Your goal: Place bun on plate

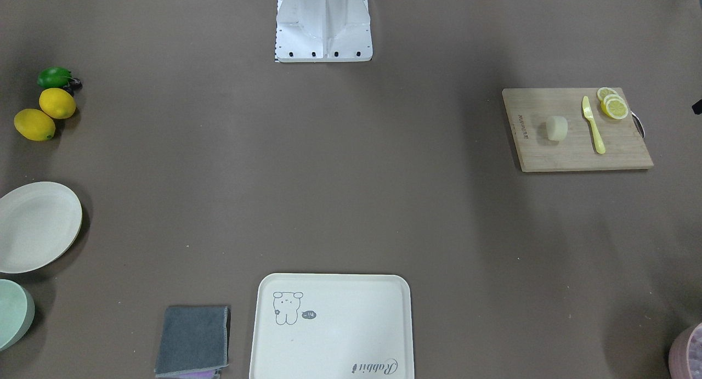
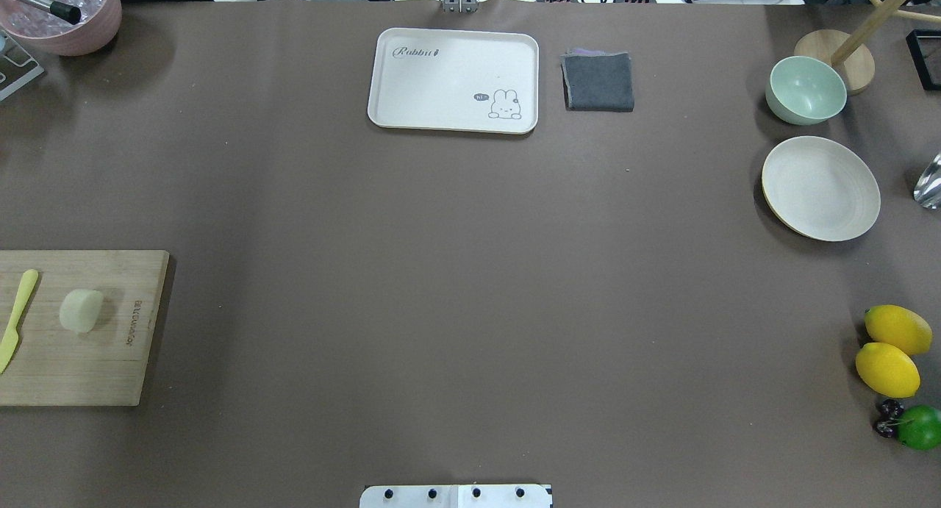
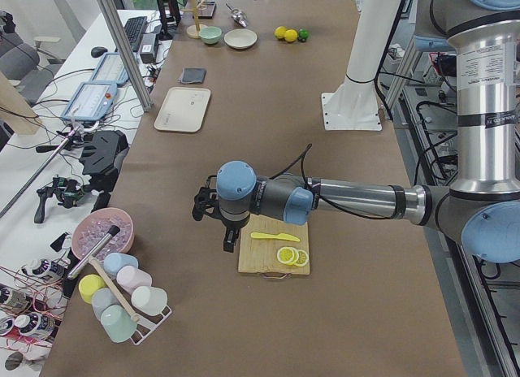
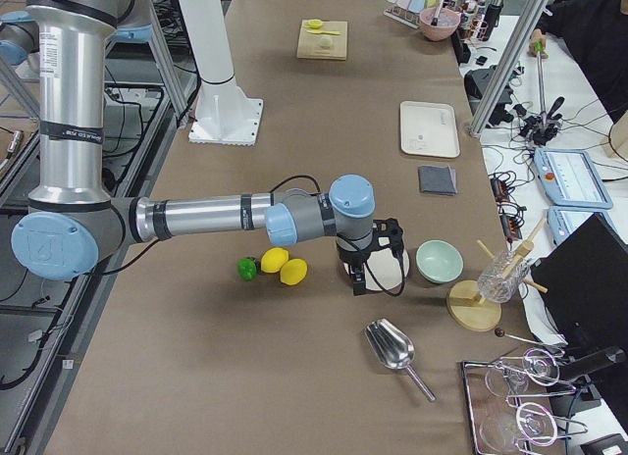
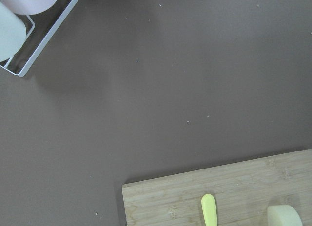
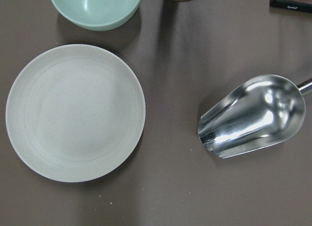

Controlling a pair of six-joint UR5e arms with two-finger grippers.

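The bun (image 1: 556,129) (image 2: 81,310) is a pale cream lump lying on a wooden cutting board (image 1: 576,148), beside a yellow knife (image 1: 593,125). In the left wrist view the bun (image 5: 285,215) peeks in at the bottom right corner. At the opposite end of the table sits the empty off-white plate (image 2: 820,188) (image 1: 38,225) (image 6: 75,112). My left gripper (image 3: 230,239) hangs over the far edge of the board, and I cannot tell whether it is open or shut. Above the plate hovers my right gripper (image 4: 359,278), whose state I also cannot tell.
Lemon slices (image 1: 613,105) lie at the board's corner. A cream tray (image 2: 453,80) and grey cloth (image 2: 598,81) sit mid-table. A green bowl (image 2: 806,89), metal scoop (image 6: 253,116), two lemons (image 2: 888,350) and a lime (image 2: 919,427) surround the plate. A cup rack (image 3: 122,300) stands near the board.
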